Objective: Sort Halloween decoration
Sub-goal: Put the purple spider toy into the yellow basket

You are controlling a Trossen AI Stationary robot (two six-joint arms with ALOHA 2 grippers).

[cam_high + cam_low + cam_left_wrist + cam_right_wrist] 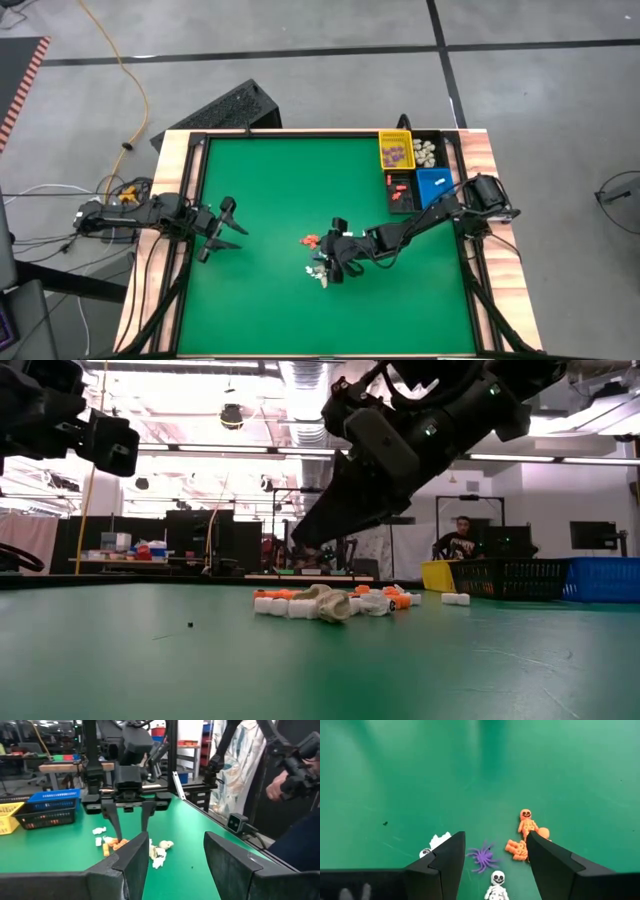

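Observation:
The Halloween decoration lies as a small pile (pixel 316 256) of tiny trinkets on the green mat near the table's middle. It includes a purple spider (pixel 482 856), a white skeleton (pixel 496 886) and orange skeletons (pixel 525 824). My right gripper (pixel 492 837) hangs open and slanting down just over the pile, with the spider on the mat between its fingers. In the low view the gripper (pixel 305 543) stands above the pile (pixel 330 603). My left gripper (pixel 228 228) waits open at the table's left side, pointing level toward the pile.
Small bins stand at the table's far right corner: yellow (pixel 395 150), one black with cream pieces (pixel 428 152), blue (pixel 433 187) and another black with red pieces (pixel 400 190). A person stands beyond the table's edge (pixel 295 780). Bare green mat lies between the two grippers.

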